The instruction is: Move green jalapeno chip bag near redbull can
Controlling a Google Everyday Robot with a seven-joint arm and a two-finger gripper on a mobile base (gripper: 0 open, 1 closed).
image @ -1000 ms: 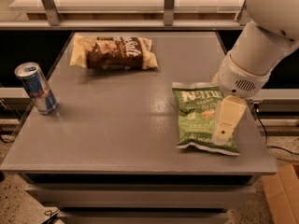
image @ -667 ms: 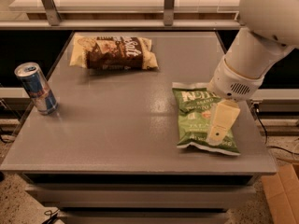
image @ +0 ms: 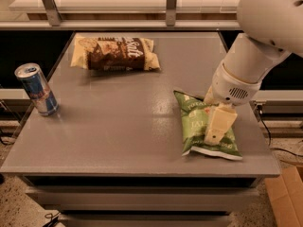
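The green jalapeno chip bag (image: 195, 126) lies buckled between my closing fingers on the right side of the grey table (image: 123, 117), near its front edge. My gripper (image: 213, 135) hangs from the white arm (image: 246, 65) and sits right on top of the bag, covering its upper right part. The redbull can (image: 37, 90) stands upright at the table's left edge, far from the bag and the gripper.
A brown-and-cream chip bag (image: 113, 53) lies at the back of the table, left of centre. A metal rail with posts (image: 168, 6) runs behind the table. A cardboard box (image: 286, 197) sits on the floor at the lower right.
My gripper has moved a little left and down onto the green bag, hiding its lettering. The green bag has been squeezed and its back edge drawn in; the can and the brown bag have kept their places.
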